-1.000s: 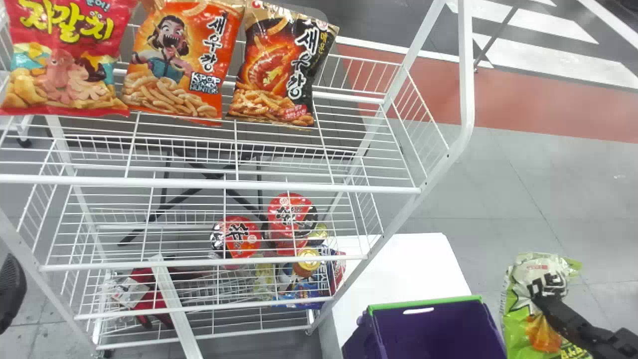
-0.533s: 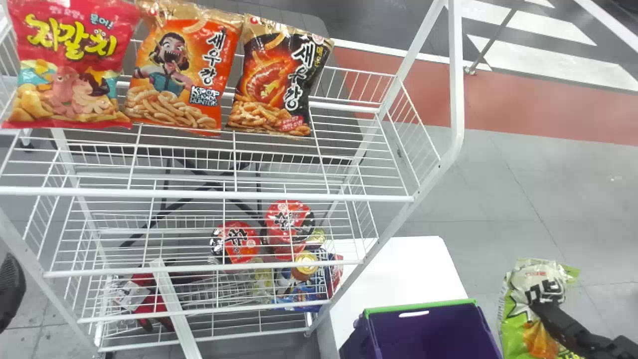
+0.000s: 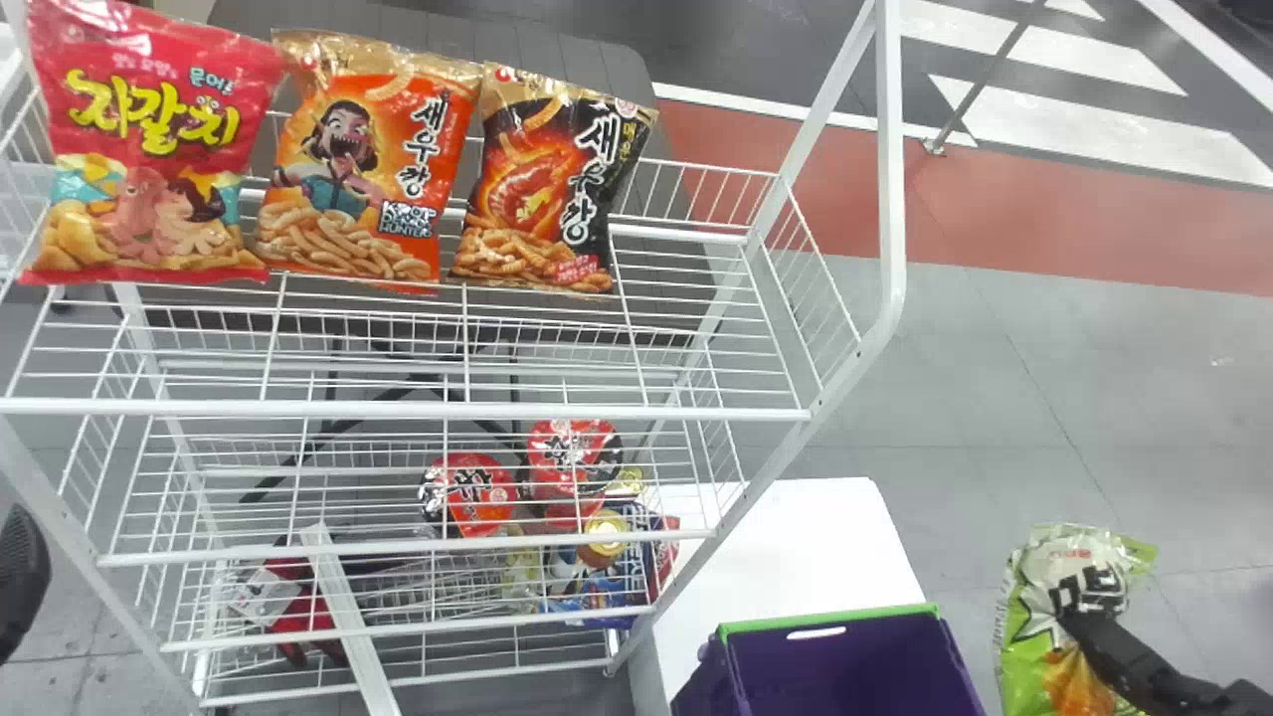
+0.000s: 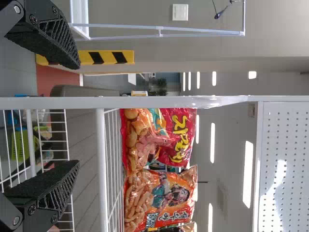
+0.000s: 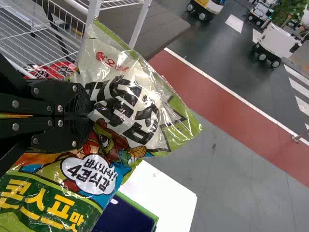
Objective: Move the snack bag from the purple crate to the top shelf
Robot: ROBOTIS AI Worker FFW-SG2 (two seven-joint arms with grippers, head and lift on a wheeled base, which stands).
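At the lower right of the head view, my right gripper (image 3: pixel 1072 619) holds a green and white snack bag (image 3: pixel 1084 567), to the right of the purple crate (image 3: pixel 845 661). In the right wrist view the right gripper (image 5: pixel 91 114) is shut on the upper part of the bag (image 5: pixel 130 104). The top shelf (image 3: pixel 537 410) carries three snack bags in a row, red, orange and black. My left gripper (image 3: pixel 22 577) is at the head view's left edge; in the left wrist view the left gripper (image 4: pixel 77 116) stands open, its fingers wide apart, facing the rack.
Cup noodles (image 3: pixel 469 494) and other packages lie lower in the white rack. A white table (image 3: pixel 796 527) beside the rack bears the crate. The rack's slanting right post (image 3: pixel 890 199) rises between the top shelf and the side where the held bag is.
Rack, shelf bags and crate have shifted down and slightly inward in the head view. The right gripper keeps its hold on the green bag, which stays at nearly the same place in view.
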